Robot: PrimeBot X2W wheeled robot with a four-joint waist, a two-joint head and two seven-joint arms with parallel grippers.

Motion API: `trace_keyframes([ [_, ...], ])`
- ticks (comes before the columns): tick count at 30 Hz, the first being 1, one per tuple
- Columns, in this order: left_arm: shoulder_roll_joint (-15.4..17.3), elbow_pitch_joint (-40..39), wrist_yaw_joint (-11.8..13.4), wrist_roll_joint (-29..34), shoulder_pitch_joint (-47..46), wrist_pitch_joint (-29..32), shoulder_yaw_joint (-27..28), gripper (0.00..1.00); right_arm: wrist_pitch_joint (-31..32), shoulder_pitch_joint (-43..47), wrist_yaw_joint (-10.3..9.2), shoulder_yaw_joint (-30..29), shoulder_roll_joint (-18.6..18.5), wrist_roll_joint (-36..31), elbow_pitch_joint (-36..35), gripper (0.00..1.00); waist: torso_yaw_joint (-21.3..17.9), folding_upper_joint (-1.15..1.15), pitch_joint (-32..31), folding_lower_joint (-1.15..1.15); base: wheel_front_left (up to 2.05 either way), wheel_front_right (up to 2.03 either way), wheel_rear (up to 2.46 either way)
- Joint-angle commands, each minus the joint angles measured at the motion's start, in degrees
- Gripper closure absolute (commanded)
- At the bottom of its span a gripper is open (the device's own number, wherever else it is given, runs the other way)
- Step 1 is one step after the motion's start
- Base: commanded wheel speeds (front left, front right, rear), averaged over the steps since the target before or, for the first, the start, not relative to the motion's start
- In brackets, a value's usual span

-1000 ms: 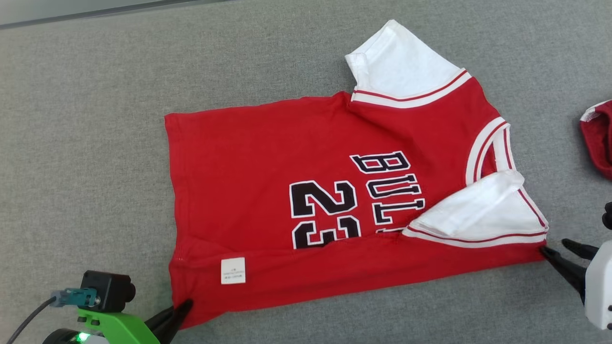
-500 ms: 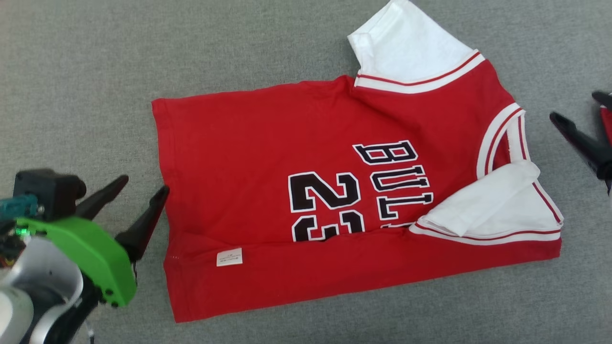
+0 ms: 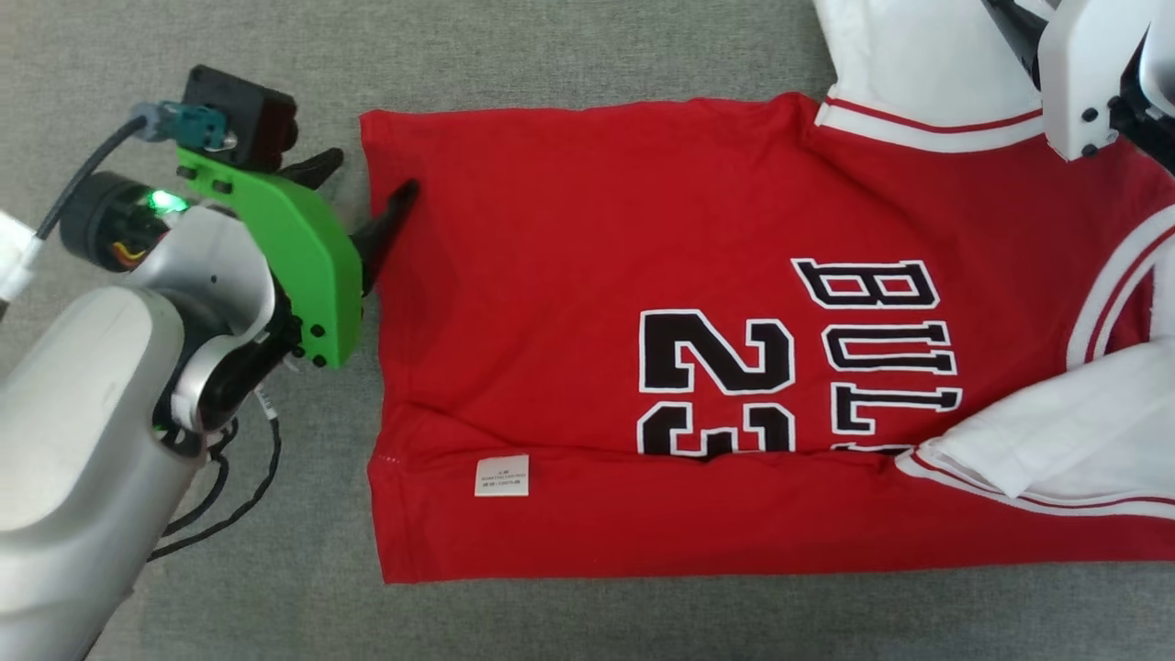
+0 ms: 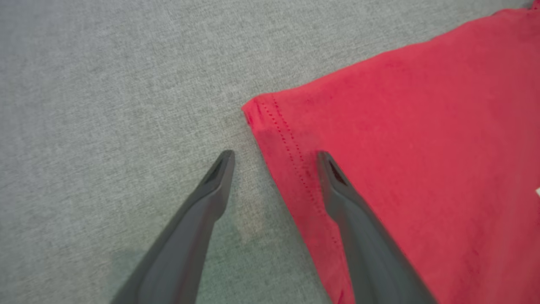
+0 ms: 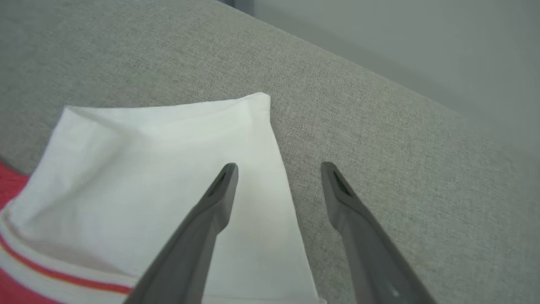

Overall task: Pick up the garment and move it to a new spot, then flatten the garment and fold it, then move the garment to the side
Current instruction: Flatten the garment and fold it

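I see the red jersey (image 3: 569,321) lying flat, black "23" and "BULLS" face up, near edge folded over showing a white label (image 3: 501,476). Its hem edge runs between my left claw's (image 4: 275,154) fingers. One finger of my right claw (image 5: 276,166) is over its white sleeve (image 5: 168,169).

Flat on grey fabric surface (image 3: 551,55): red Bulls 23 jersey (image 3: 587,303), near edge folded over the digits, white label (image 3: 501,476) showing. At far hem corner, left gripper (image 3: 372,173) spread wide, 1 finger (image 3: 390,216) over red cloth
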Motion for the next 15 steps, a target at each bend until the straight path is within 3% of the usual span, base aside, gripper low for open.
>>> trace_keyframes([
  [1,-0.67,0.95,-0.76,0.62,-1.96,0.22,-0.48,0.00,-0.76,-1.19,-0.02,0.45,-0.03,-0.55,2.01,0.00,2.43,0.00,1.42,-0.02,0.00,0.00,0.00],
  [7,-3.69,5.35,-2.79,0.48,-4.82,0.36,-2.29,0.00,-2.78,-4.04,0.00,3.91,1.44,0.00,8.60,0.00,3.05,0.00,1.06,-0.02,0.00,0.00,0.00],
  [15,-5.82,8.72,-4.20,0.57,-6.74,-0.96,-2.98,0.00,-3.66,-5.95,0.01,8.64,2.40,3.45,11.26,0.00,2.50,0.00,1.31,-0.02,0.00,0.00,0.00],
])
